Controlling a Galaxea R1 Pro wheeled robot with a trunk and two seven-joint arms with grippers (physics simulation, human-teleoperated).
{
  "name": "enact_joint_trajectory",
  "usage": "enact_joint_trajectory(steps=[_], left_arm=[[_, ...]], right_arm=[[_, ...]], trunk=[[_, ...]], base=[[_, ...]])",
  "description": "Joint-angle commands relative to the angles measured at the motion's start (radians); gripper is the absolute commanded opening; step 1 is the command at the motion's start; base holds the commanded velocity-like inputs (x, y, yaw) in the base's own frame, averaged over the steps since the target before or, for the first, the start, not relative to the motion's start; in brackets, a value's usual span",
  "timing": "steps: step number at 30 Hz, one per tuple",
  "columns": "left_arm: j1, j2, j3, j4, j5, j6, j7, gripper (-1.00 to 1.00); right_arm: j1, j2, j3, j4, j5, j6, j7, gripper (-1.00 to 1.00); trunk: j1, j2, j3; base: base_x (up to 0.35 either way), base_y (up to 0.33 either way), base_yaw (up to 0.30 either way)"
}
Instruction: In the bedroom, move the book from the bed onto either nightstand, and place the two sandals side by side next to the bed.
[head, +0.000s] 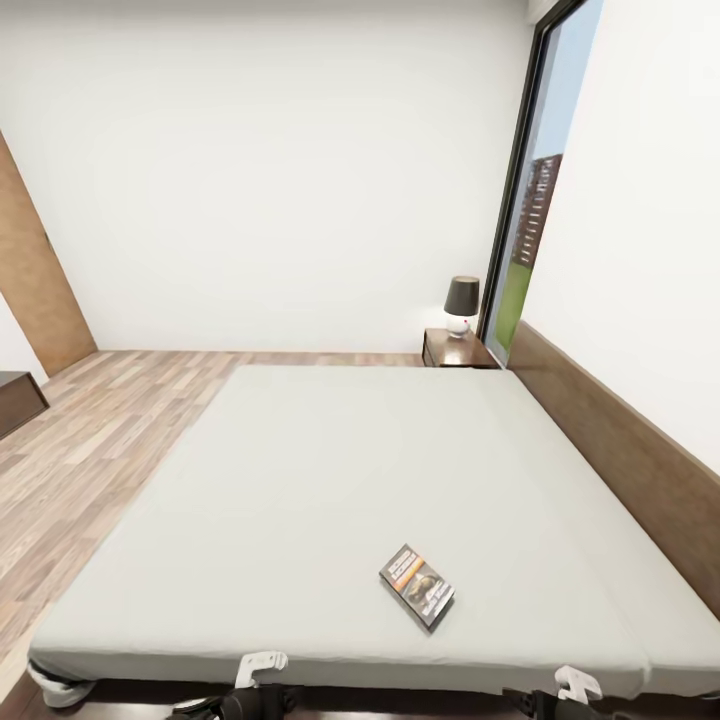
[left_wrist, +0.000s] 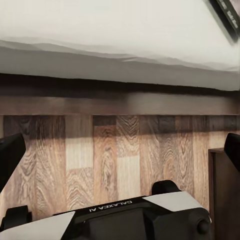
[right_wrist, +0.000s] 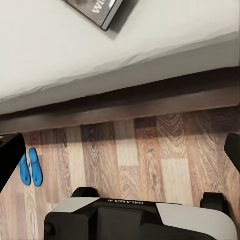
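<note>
- Both my grippers, left (left_wrist: 120, 150) and right (right_wrist: 120, 150), hang open over the wood floor (left_wrist: 115, 165) beside the bed (head: 330, 470).
- Book (head: 417, 587) lies on the mattress near me.
- Two sandals (right_wrist: 31, 167) lie together on the floor.

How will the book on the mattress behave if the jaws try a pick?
The book looks thin and lies flat on the soft mattress, so probably light, but its edges are hard to get under. A push would likely slide it. The cover may flex.
</note>
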Motion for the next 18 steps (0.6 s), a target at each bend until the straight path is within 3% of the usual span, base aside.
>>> enact_joint_trajectory(steps=[1, 6, 18], left_arm=[[-0.001, 0.000, -0.008, 0.000, 0.010, 0.001, -0.002, 1.00], [-0.001, 0.000, -0.008, 0.000, 0.010, 0.001, -0.002, 1.00], [-0.001, 0.000, -0.008, 0.000, 0.010, 0.001, -0.002, 1.00]], right_arm=[[0.000, 0.000, -0.009, -0.002, 0.006, 0.009, 0.004, 1.00], [0.000, 0.000, -0.009, -0.002, 0.006, 0.009, 0.004, 1.00], [-0.001, 0.000, -0.009, -0.002, 0.006, 0.009, 0.004, 1.00]], trunk=[[0.001, -0.002, -0.002], [0.001, -0.002, -0.002], [0.001, -0.002, -0.002]], base=[[0.082, -0.022, 0.000], [0.059, -0.011, 0.000], [0.179, -0.093, 0.000]])
